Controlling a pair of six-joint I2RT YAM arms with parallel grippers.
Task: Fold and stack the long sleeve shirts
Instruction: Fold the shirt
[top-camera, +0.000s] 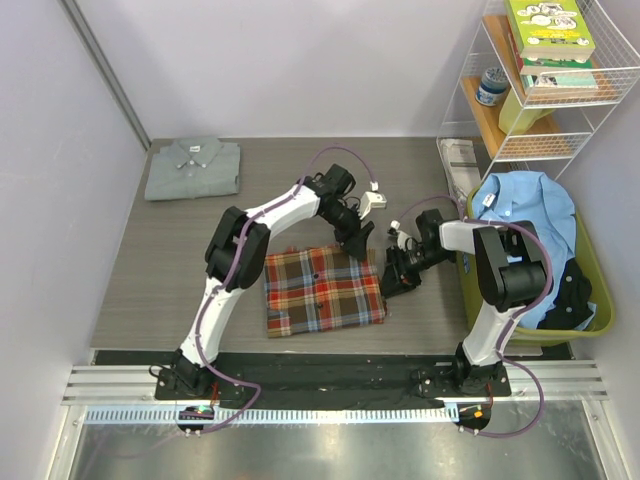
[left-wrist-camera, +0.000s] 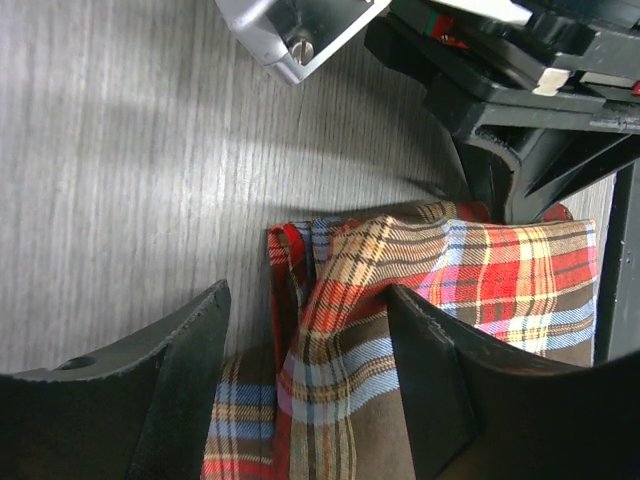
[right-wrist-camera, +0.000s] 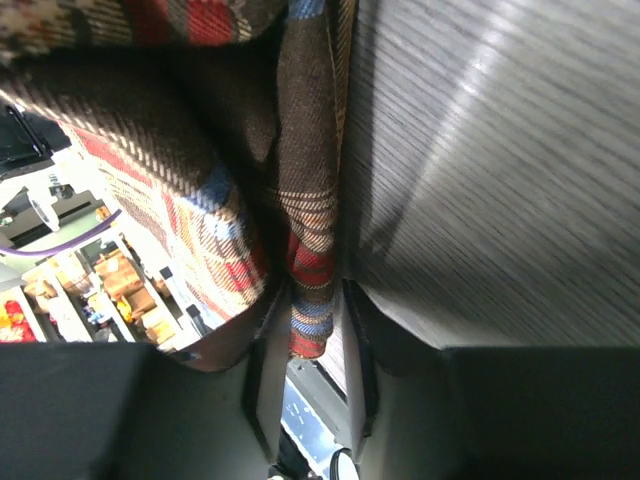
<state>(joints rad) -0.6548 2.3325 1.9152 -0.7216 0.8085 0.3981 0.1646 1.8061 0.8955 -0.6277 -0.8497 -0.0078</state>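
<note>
Plaid flannel shirt (top-camera: 322, 292): folded to a rectangle and laid at the middle of the table (top-camera: 170, 270). Pale grey shirt (top-camera: 193, 167): folded and laid well apart from it, at the far left corner. Left gripper (left-wrist-camera: 308, 295) is held at the far right corner of the plaid flannel shirt, jaws spread wide to either side of a raised fold of its cloth; right gripper (right-wrist-camera: 308, 310) is set at the same shirt's right edge, jaws slightly open and closing on a narrow fold of the plaid.
</note>
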